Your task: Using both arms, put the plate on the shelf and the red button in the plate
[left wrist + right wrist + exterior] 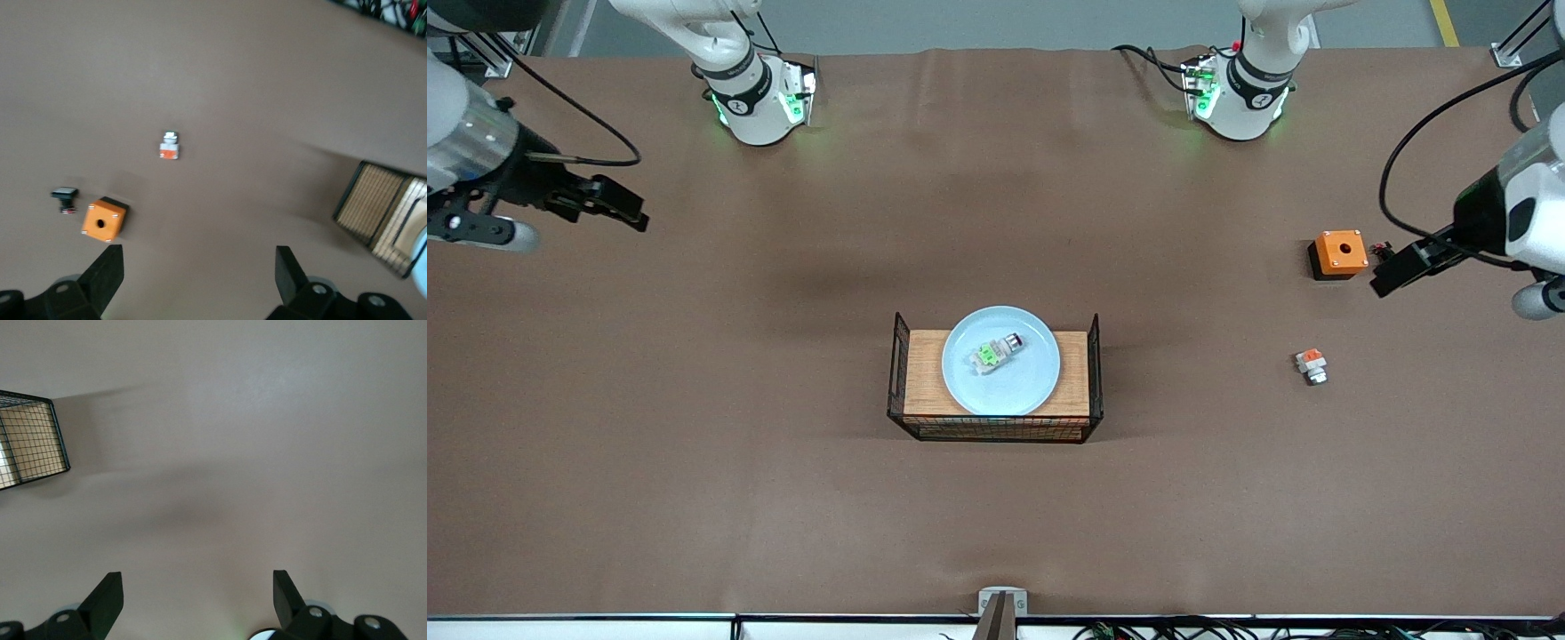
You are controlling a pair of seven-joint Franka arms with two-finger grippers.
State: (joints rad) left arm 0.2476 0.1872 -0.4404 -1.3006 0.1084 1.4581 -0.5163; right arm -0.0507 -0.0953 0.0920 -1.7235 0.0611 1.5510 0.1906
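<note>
The pale blue plate [1005,391] lies on a wooden board inside a black wire basket [895,378] at the middle of the table. The red button [994,353], with its white body, green block and dark cap, lies on its side on the plate. My left gripper [1385,280] is open and empty in the air at the left arm's end of the table, beside an orange box; its fingers [107,273] show over bare table. My right gripper [637,219] is open and empty in the air at the right arm's end, over bare table [197,581].
An orange box with a hole [1340,252] [103,220] sits at the left arm's end, a small black part [65,199] beside it. A white part with an orange-red block [1311,365] [169,145] lies nearer the front camera. The basket shows in both wrist views [373,207] [33,443].
</note>
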